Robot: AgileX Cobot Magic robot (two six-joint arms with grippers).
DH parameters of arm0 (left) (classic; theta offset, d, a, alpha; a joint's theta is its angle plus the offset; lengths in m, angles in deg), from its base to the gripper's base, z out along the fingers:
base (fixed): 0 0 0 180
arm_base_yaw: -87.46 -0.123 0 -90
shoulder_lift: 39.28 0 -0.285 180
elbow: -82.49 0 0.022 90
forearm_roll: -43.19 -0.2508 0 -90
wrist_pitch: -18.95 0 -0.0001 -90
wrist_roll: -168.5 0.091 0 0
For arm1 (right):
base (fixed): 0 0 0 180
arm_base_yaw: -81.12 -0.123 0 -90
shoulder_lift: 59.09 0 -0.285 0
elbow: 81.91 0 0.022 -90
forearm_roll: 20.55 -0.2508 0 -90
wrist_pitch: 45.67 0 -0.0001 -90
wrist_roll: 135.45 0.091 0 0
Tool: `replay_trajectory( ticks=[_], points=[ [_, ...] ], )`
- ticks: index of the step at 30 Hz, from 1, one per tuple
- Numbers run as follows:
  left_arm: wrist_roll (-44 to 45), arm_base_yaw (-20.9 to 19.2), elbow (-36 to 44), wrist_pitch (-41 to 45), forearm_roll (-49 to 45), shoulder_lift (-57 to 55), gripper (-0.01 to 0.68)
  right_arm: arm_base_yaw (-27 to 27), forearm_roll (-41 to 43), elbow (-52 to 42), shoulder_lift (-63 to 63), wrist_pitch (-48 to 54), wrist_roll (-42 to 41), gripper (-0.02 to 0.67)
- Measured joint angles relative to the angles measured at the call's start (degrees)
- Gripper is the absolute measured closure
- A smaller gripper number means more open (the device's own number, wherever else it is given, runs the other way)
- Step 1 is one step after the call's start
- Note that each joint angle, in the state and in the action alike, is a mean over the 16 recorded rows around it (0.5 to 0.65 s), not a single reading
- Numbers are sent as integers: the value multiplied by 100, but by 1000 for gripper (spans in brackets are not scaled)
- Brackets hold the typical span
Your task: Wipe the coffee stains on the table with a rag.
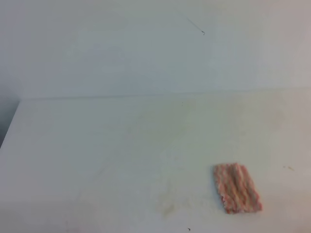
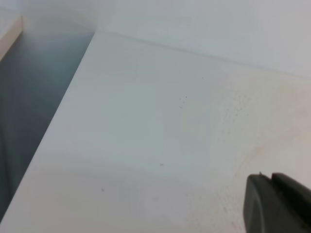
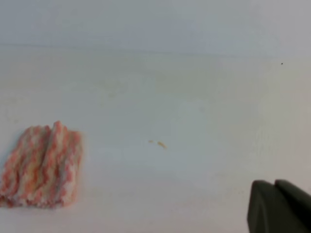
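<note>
The pink-and-white rag (image 1: 237,188) lies flat on the white table (image 1: 97,160) at the front right, with nothing holding it. It also shows at the left of the right wrist view (image 3: 43,166). A faint beige smudge of the coffee stains (image 1: 167,208) sits left of the rag near the front edge. No glossy blob shows. Neither gripper is in the exterior high view. Only a dark finger (image 2: 274,204) of my left gripper shows in the left wrist view. A dark finger (image 3: 277,208) of my right gripper shows well right of the rag.
The white wall (image 1: 146,48) rises behind the table. The table's left edge (image 2: 63,102) drops to a dark floor. Two tiny tan specks (image 3: 160,144) lie on the table right of the rag, also seen in the exterior high view (image 1: 289,168).
</note>
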Motion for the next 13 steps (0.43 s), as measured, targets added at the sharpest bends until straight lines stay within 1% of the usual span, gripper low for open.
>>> replay_trajectory(
  ticks=[13],
  points=[
    [0, 0, 0, 0, 0, 0, 674, 0, -7, -23, -6, -13, 0, 652]
  ],
)
